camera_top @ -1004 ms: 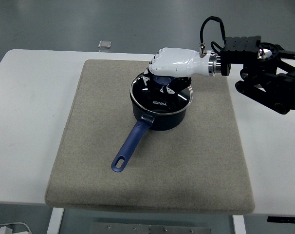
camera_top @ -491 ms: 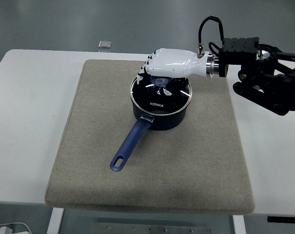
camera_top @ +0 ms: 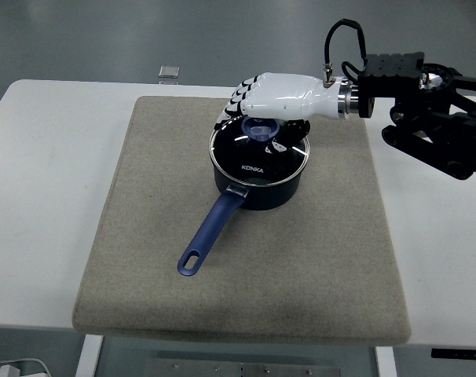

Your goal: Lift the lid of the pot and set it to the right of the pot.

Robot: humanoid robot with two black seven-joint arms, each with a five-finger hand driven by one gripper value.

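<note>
Currently the white table (camera_top: 49,196) carries a grey felt mat (camera_top: 144,236), with a dark blue saucepan (camera_top: 258,184) standing on it, handle toward me. Its glass lid (camera_top: 258,153) remains seated on the rim. My right hand (camera_top: 273,98) hovers over the lid's blue knob (camera_top: 258,129), fingers curled loosely, gripping nothing.

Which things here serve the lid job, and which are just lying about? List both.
Job: pot lid with its knob, blue pot, right hand above the knob.

Lying about: grey mat, small square object beyond the table.
</note>
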